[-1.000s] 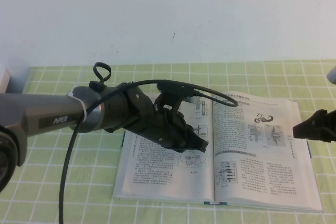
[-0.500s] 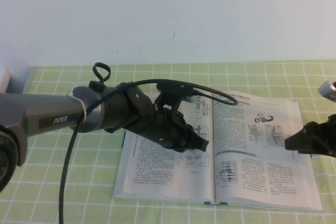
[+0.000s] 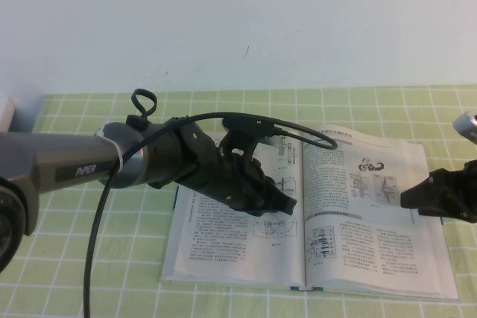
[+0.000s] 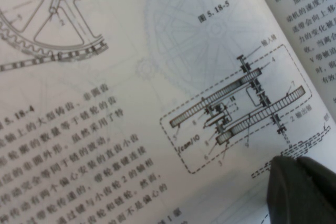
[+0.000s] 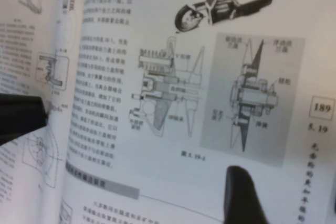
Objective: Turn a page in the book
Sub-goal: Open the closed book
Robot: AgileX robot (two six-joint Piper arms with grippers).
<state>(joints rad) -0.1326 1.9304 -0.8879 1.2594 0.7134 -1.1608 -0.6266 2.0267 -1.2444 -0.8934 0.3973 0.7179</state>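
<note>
Looking down from the high camera, we see the book [image 3: 313,214] lying open and flat on the green-checked counter [image 3: 89,258], near its front edge, spine roughly centred.

The left arm reaches in across the left half of the book and hides much of that half's upper part. Left pincer [image 3: 287,206] sits low over the inner part of the left page, close to the gutter. Its jaws are together; the high view shows only a dark mass, and the left wrist view shows just one dark fingertip [image 4: 302,190] at the frame corner, right over the paper beside a gear drawing.

Right pincer [image 3: 417,197] comes in from the right edge of the high view, over the outer part of the right-hand page [image 3: 373,214]; the arm behind it is cut off by the frame. The right wrist view shows two dark fingers well apart, so the jaws are open, with nothing between them but the page below. They touch the paper. The page is pushed toward the spine and bulges up.
</note>
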